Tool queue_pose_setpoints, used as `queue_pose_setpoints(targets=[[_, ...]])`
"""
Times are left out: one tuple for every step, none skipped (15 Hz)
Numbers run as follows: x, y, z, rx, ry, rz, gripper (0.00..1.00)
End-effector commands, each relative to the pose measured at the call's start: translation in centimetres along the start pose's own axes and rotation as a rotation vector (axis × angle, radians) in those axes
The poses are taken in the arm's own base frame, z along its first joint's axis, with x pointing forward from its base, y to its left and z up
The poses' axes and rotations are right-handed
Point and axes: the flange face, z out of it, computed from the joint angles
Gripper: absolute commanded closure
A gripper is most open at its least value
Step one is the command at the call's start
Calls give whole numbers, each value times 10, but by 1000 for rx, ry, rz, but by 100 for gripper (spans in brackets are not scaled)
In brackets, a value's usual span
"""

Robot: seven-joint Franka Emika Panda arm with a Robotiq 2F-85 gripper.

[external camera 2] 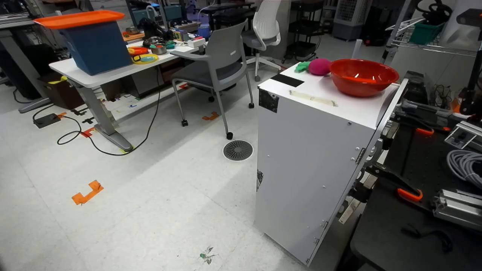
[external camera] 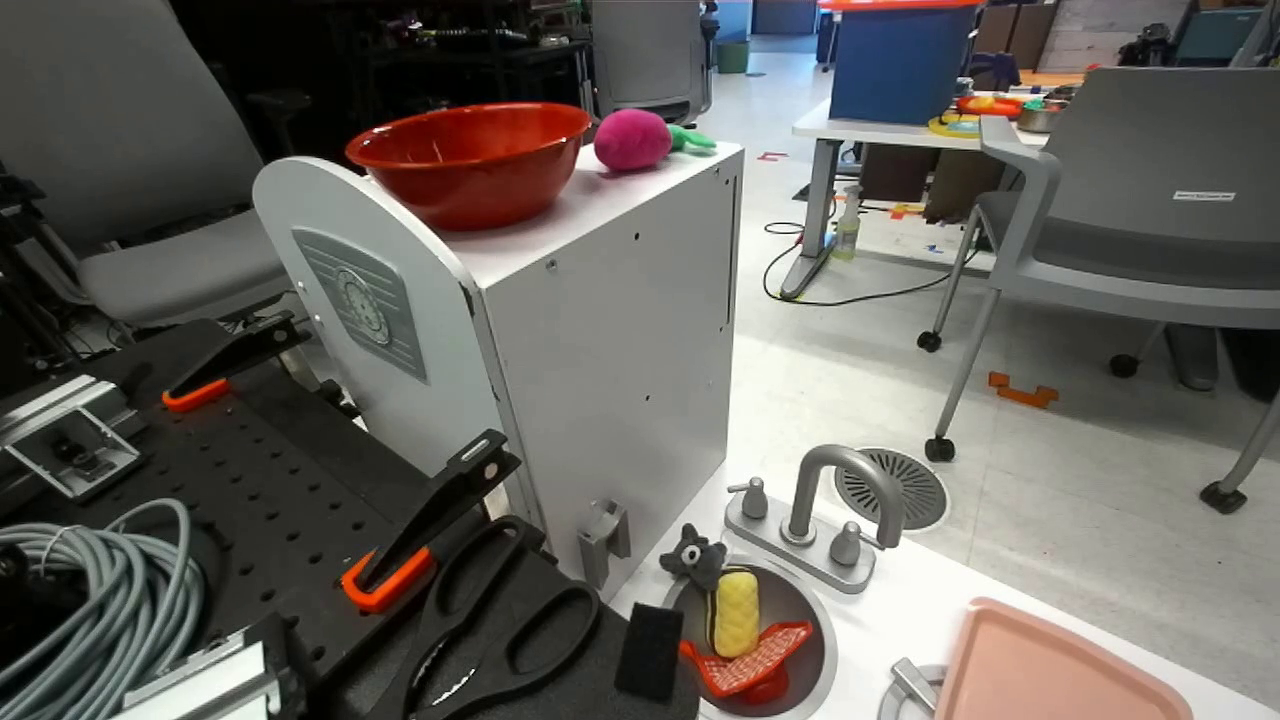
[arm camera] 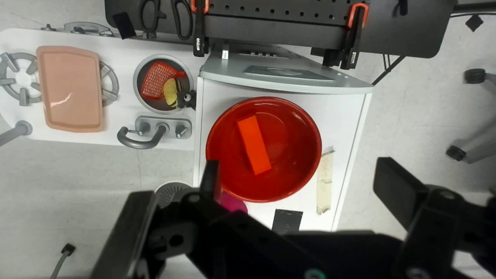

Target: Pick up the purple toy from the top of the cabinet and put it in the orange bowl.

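The purple toy is pinkish-purple and round with a green end. It lies on the white cabinet top beside the bowl in both exterior views, toy [external camera: 632,140] and toy [external camera 2: 320,67]. In the wrist view the toy [arm camera: 233,202] is mostly hidden behind the bowl rim and a gripper finger. The orange-red bowl [external camera: 470,190] stands on the cabinet [external camera: 620,330]; it also shows as the bowl [external camera 2: 359,88] and, from above, the bowl [arm camera: 292,155]. A flat orange strip [arm camera: 254,145] lies in the bowl. My gripper [arm camera: 302,182] is open and empty above the cabinet; both exterior views leave it out.
The cabinet's raised curved front panel [external camera: 350,270] stands beside the bowl. A toy sink [arm camera: 145,100] with faucet [arm camera: 143,141] and a pink tray [arm camera: 71,89] adjoin the cabinet. A black bench [external camera: 270,440] with clamps and scissors is at its front. Tan tape [arm camera: 324,182] marks the top.
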Motion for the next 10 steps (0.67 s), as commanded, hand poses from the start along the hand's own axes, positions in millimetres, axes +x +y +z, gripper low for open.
queue_pose_setpoints(targets=[[40, 9, 18, 36, -104, -35, 0], [48, 8, 26, 48, -123, -51, 0], [55, 8, 31, 57, -137, -61, 0], [61, 7, 37, 73, -148, -73, 0], [66, 7, 42, 87, -159, -86, 0], [70, 7, 45, 95, -164, -90, 0], [74, 8, 48, 98, -170, -90, 0], [77, 11, 49, 97, -168, -86, 0], [79, 15, 49, 92, -163, -75, 0], [79, 20, 47, 94, -156, -61, 0]])
